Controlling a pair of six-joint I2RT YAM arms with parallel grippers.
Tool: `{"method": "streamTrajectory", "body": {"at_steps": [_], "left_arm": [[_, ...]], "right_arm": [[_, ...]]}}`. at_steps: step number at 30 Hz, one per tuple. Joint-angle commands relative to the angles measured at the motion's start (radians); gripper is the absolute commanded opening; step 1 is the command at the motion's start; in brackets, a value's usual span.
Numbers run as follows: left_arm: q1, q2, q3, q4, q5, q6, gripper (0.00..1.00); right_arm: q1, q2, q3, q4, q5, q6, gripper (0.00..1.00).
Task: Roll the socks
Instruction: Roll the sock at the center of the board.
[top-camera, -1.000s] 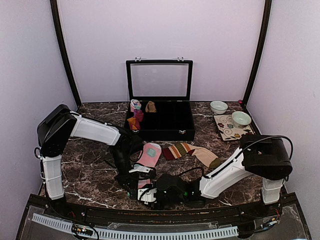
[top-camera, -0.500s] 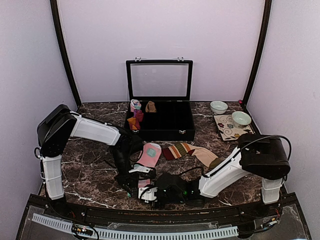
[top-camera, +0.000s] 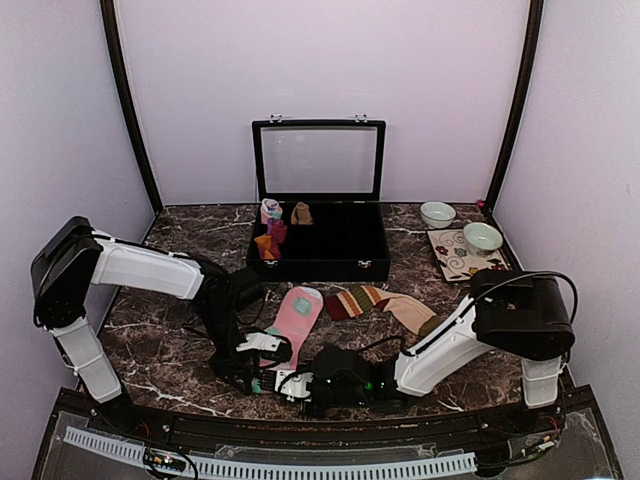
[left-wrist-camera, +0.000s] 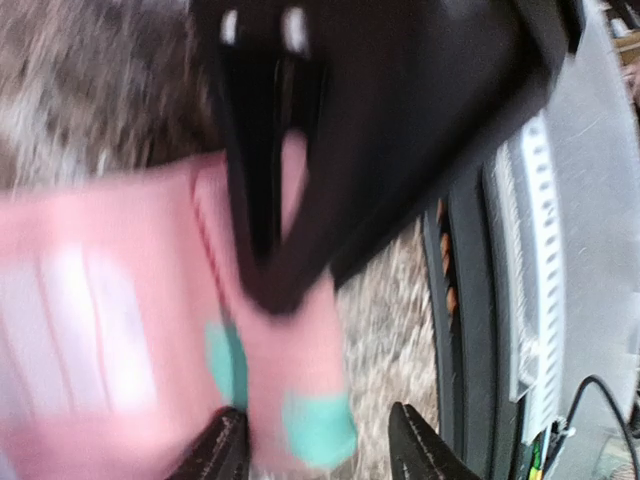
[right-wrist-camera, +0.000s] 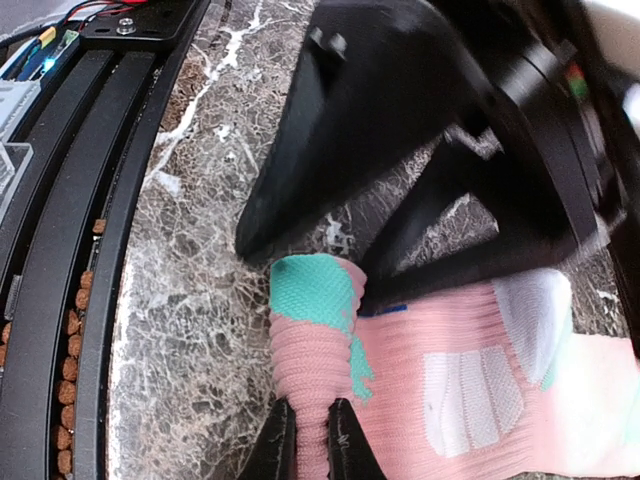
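The pink sock (top-camera: 297, 311) lies lengthways in front of the black case, its near end rolled into a tight tube with a mint toe (right-wrist-camera: 312, 292). My right gripper (right-wrist-camera: 312, 446) is shut on that rolled end, low over the table's near edge (top-camera: 300, 386). My left gripper (left-wrist-camera: 320, 452) is open, its fingertips either side of the mint toe (left-wrist-camera: 318, 428) and not squeezing it; the view is blurred. It sits just left of the right one (top-camera: 258, 378). The striped sock (top-camera: 385, 304) lies flat to the right of the pink one, untouched.
A black case (top-camera: 320, 262) with its glass lid up stands at the back, small rolled bundles (top-camera: 272, 232) in its left cells. Two bowls (top-camera: 437, 213) (top-camera: 483, 237) and a patterned mat (top-camera: 455, 258) sit at the back right. The black front rail (right-wrist-camera: 60, 300) runs close beside both grippers.
My left arm has swung out to the left and its gripper has opened off the sock. My right gripper has closed on the rolled end.
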Motion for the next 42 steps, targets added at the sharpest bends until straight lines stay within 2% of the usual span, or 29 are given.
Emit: {"method": "streamTrajectory", "body": {"at_steps": [1,10,12,13,19,26,30,36,39,42], "left_arm": [[0.038,-0.147,-0.121,0.108,-0.146,-0.076,0.51],[0.044,-0.404,-0.3,0.276,-0.155,-0.101,0.54],[0.044,-0.457,-0.349,0.314,-0.142,-0.093,0.54],[0.044,-0.466,-0.359,0.316,-0.133,-0.097,0.54],[0.04,-0.442,-0.304,0.255,-0.049,-0.062,0.47],[-0.017,-0.429,-0.299,0.316,-0.048,-0.049,0.43],[-0.091,-0.402,-0.288,0.341,-0.087,-0.057,0.43],[-0.119,-0.365,-0.298,0.426,-0.136,-0.099,0.41],[-0.126,-0.355,-0.298,0.455,-0.161,-0.106,0.46],[-0.133,-0.332,-0.292,0.471,-0.188,-0.099,0.47]], "right_arm": [[0.001,0.026,-0.035,-0.095,-0.049,0.058,0.0],[-0.003,0.015,-0.08,-0.088,-0.049,0.058,0.0],[-0.008,0.015,-0.094,-0.076,-0.139,0.258,0.0],[-0.017,0.019,-0.096,-0.077,-0.16,0.281,0.0],[-0.075,0.026,-0.107,-0.067,-0.307,0.425,0.0],[-0.187,0.105,-0.048,-0.112,-0.489,0.624,0.0],[-0.211,0.123,-0.017,-0.162,-0.53,0.644,0.0],[-0.236,0.149,0.014,-0.21,-0.571,0.69,0.0],[-0.239,0.166,0.052,-0.255,-0.602,0.714,0.0],[-0.241,0.165,0.063,-0.294,-0.598,0.723,0.0]]}}
